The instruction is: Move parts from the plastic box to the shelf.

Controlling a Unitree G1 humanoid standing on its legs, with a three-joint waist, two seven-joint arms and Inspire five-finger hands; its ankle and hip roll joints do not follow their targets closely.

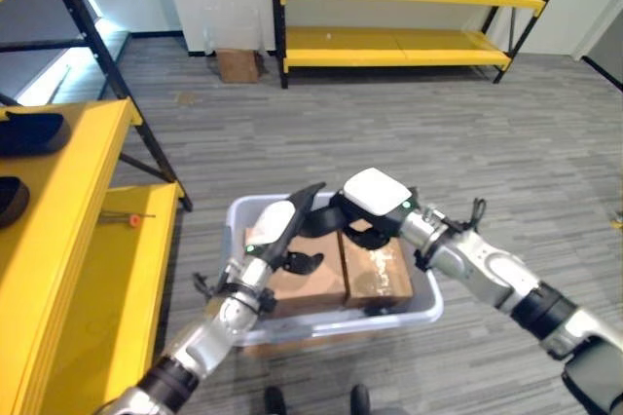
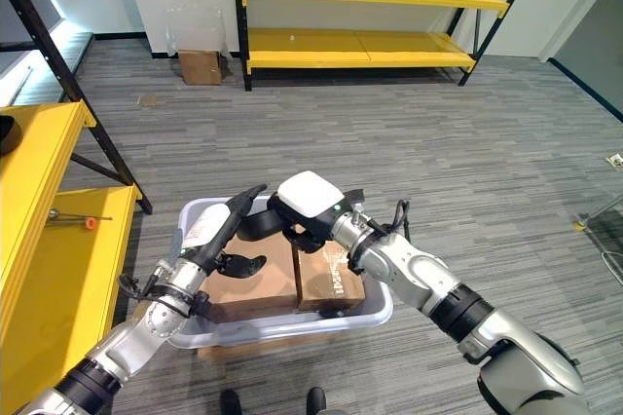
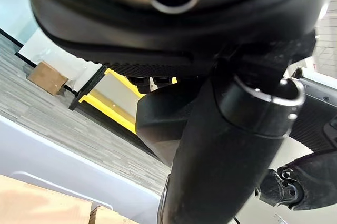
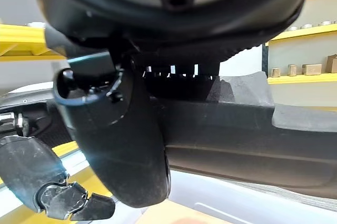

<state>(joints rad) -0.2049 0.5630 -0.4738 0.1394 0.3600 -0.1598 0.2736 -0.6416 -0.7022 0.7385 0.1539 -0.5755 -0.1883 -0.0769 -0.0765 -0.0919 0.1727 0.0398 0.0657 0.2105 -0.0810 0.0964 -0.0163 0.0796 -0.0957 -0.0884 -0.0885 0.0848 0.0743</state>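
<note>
Both hands meet over the plastic box (image 1: 428,310): left hand (image 1: 275,232) straight-fingered, right hand (image 1: 368,203) closed, black part (image 2: 261,223) between them, shelf (image 1: 73,240) leftward.

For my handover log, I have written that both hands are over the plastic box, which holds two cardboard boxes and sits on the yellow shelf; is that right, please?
One detail is wrong: the plastic box sits on the grey floor, not on the yellow shelf, as the left eye view shows. The rest holds: left hand and right hand are over it, with two cardboard boxes inside.
</note>
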